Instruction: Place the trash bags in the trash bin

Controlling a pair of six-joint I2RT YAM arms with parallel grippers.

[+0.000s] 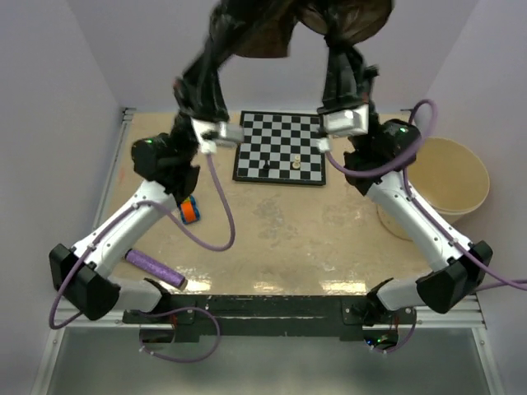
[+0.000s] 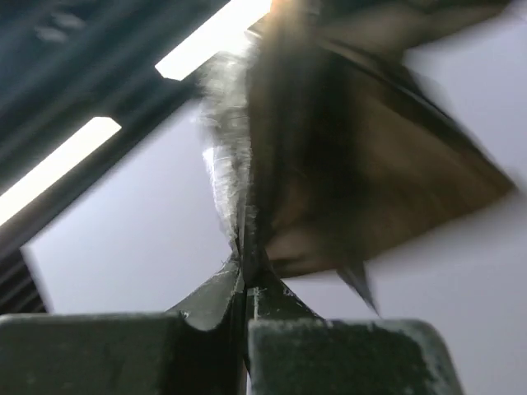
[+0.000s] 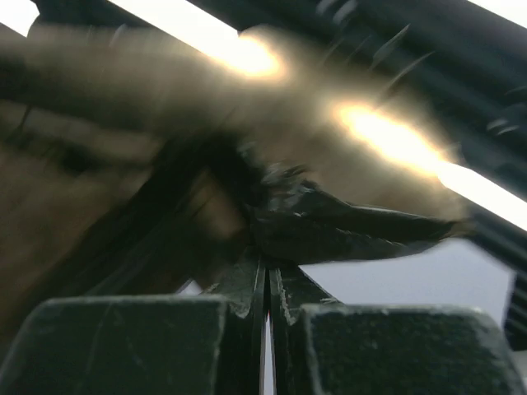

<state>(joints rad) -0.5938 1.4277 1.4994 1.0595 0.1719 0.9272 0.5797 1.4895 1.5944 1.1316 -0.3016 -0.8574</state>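
Black trash bag [image 1: 268, 26] held aloft, left gripper [image 2: 245, 281] clenched on it, right gripper [image 3: 268, 278] clenched on it too

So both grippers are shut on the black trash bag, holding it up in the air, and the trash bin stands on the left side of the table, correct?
Not quite. The trash bin stands on the right side of the table, as the top external view shows. The left gripper and right gripper are indeed shut on the trash bag, held up in the air.
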